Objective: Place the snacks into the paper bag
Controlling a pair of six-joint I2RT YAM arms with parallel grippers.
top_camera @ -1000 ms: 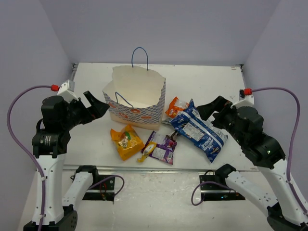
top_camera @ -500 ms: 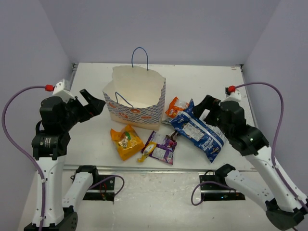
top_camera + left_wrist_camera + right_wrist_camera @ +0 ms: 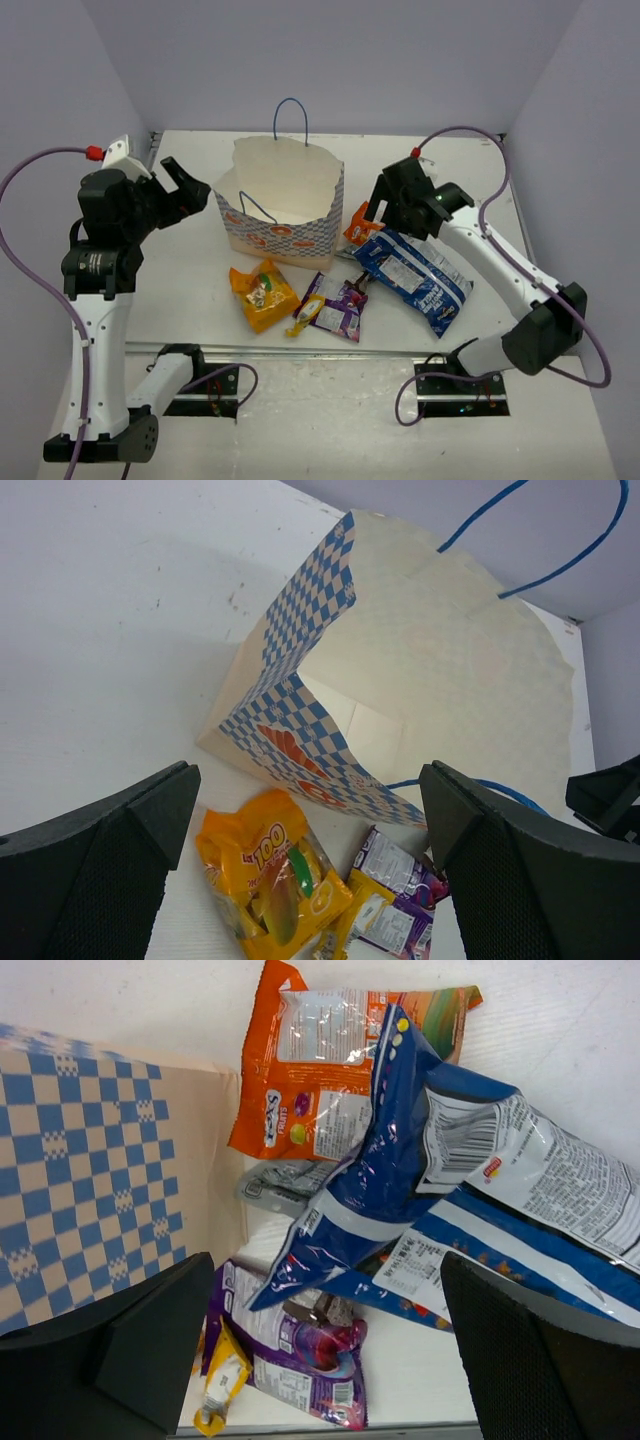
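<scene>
On the white table (image 3: pixel 440 165), the yellow-orange bag (image 3: pixel 264 296) and purple packet (image 3: pixel 336 306) lie nearer than both pincers. The right gripper (image 3: pixel 377 213), jaws apart, hangs over the orange packet (image 3: pixel 364 222) and the large blue-and-white bag (image 3: pixel 415 276). The left gripper (image 3: pixel 190 190), equally spread, hangs just left of the paper bag (image 3: pixel 285 205), which stands between the two. Lilac walls (image 3: pixel 330 60) close in beyond.

"100" is printed on the yellow-orange bag (image 3: pixel 275 890); "FRUITS" is read on the orange packet (image 3: pixel 300 1100). Other print is too small to be read.
</scene>
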